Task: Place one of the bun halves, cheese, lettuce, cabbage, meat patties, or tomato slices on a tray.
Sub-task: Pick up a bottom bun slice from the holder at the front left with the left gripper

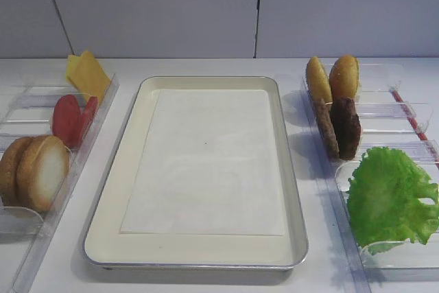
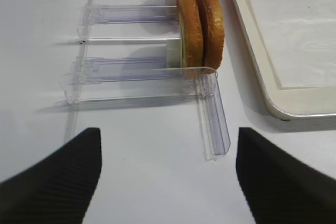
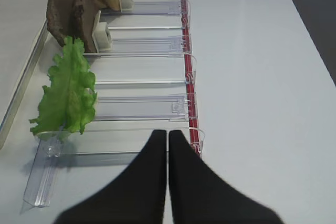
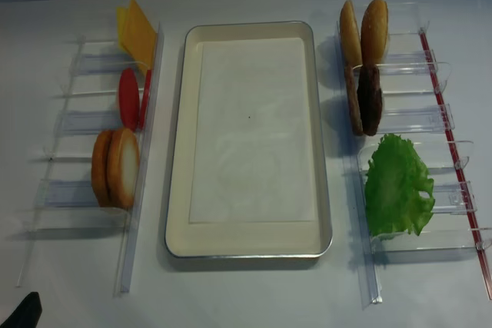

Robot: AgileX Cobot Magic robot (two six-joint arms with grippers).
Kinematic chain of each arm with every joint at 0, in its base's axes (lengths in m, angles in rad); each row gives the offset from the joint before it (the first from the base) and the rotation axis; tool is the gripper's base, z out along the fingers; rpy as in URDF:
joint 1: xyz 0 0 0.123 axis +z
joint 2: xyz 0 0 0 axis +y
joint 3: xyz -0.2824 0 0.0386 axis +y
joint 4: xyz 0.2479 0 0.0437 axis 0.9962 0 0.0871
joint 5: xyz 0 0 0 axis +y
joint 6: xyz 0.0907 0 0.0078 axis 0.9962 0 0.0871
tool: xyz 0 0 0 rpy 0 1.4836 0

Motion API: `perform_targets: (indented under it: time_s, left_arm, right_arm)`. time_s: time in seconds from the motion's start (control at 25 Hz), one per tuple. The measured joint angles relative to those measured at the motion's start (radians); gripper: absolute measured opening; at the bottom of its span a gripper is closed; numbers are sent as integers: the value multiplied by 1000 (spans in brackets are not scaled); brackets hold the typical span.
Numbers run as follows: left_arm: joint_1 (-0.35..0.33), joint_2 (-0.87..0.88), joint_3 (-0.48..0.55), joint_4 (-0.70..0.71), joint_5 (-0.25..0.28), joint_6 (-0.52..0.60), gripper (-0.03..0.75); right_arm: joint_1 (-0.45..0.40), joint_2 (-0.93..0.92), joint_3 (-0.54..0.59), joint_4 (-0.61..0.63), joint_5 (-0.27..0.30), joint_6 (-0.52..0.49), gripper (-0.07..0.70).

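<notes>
The cream tray [image 1: 110, 190] [image 4: 178, 190] lies mid-table with only its white paper liner. In the left holder stand the bun halves [image 1: 42, 173] [image 2: 202, 30], tomato slices [image 1: 68, 120] and cheese [image 1: 88, 73]. On the right are two meat patties [image 1: 341, 127] [image 3: 71, 17] and the lettuce [image 1: 391, 197] [image 3: 68, 90]. No cabbage is in view. My left gripper [image 2: 167, 132] is open and empty over bare table, short of the bun halves. My right gripper [image 3: 168, 132] is shut on nothing, just short of the holder's near end, right of the lettuce.
Clear plastic holders [image 4: 77, 190] [image 4: 446, 159] flank the tray. Two golden bun halves [image 1: 333, 77] stand at the back right. A red strip [image 3: 185, 51] runs along the right holder's outer side. A wall rises behind the table.
</notes>
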Motion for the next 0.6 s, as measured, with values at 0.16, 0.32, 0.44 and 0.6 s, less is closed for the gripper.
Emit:
perform_targets:
  time_s: [0.16,0.32,0.44,0.6]
  left_arm:
    - [0,0,0,0,0,0,494]
    - [0,0,0,0,0,0,494]
    - [0,0,0,0,0,0,494]
    - [0,0,0,0,0,0,494]
  right_arm:
    - [0,0,0,0,0,0,38]
    - [0,0,0,0,0,0,38]
    - [0,0,0,0,0,0,38]
    - [0,0,0,2,0,0,38]
